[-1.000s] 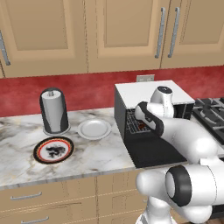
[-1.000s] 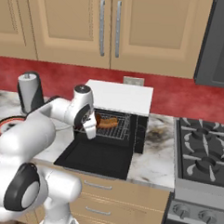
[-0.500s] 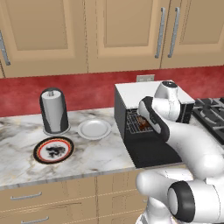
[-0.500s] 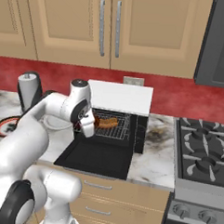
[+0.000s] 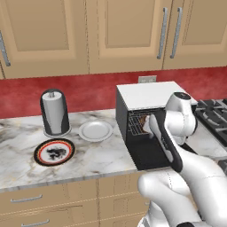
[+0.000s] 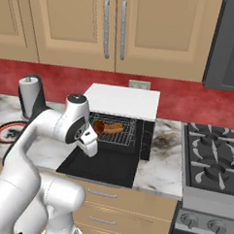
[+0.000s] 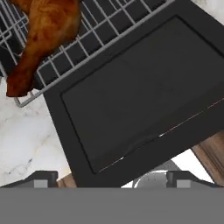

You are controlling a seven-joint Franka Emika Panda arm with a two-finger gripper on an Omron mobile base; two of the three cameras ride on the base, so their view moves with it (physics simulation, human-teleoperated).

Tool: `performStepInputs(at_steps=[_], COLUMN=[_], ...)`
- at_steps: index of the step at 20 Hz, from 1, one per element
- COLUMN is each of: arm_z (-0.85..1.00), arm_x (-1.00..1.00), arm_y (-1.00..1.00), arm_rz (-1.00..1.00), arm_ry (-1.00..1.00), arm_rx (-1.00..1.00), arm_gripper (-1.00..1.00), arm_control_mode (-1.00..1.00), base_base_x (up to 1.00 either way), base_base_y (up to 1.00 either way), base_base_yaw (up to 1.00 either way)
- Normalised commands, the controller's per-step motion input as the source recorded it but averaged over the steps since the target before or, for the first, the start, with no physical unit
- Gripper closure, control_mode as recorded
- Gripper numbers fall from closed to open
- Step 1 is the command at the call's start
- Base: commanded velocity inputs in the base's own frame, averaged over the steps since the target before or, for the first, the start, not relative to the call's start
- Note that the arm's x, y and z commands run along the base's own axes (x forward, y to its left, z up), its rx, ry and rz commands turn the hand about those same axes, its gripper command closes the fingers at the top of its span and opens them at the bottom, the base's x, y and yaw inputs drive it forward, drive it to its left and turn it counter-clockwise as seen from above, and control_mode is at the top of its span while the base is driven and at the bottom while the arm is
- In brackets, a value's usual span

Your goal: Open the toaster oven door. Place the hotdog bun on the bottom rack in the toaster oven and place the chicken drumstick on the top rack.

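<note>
Chicken drumstick lies on a pulled-out wire rack of the toaster oven, its thin bone end reaching toward the rack's front corner; in the hand view it is free of any grip, and the fingers stand spread wide apart with nothing between them (released, then). In the right base view the hotdog bun also rests on the wire shelves inside the oven, just beside the drumstick, though which shelf carries which cannot be told from that angle. Below the oven's mouth the toaster oven door is folded fully down, flat and black, lying out over the marbled table. The gripper hangs above the left part of that door, in front of the oven opening, close to the rack but not touching it. Left of the oven on the table sit a plain white plate, then a red-rimmed plate with a dark pattern, and behind them an upright paper towel holder. To the oven's right is a gas stove.
</note>
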Motion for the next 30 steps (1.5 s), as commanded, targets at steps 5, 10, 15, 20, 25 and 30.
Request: performStepInputs(at_steps=[5,10,15,20,25,30], arm_z=[-0.34,-0.05,-0.03,-0.03,0.00,0.00], arm_x=[0.36,0.51,0.76,0.60,0.47,0.39], arm_y=[-0.18,-0.18,-0.03,0.00,0.00,0.00], arm_rz=[0.31,0.24,0.16,0.12,0.08,0.04], arm_ry=[-0.01,0.00,0.00,-0.01,-0.01,-0.03], arm_rx=[-0.11,-0.04,-0.03,-0.06,-0.05,-0.04], arm_gripper=[-1.00,-1.00,-1.00,-1.00,-1.00,-1.00], arm_control_mode=[-1.00,-1.00,-1.00,-1.00,-1.00,-1.00], base_base_x=[0.00,0.00,0.00,0.00,0.00,0.00], base_base_y=[0.00,0.00,0.00,0.00,0.00,0.00], base_base_yaw=[0.00,0.00,0.00,0.00,0.00,0.00])
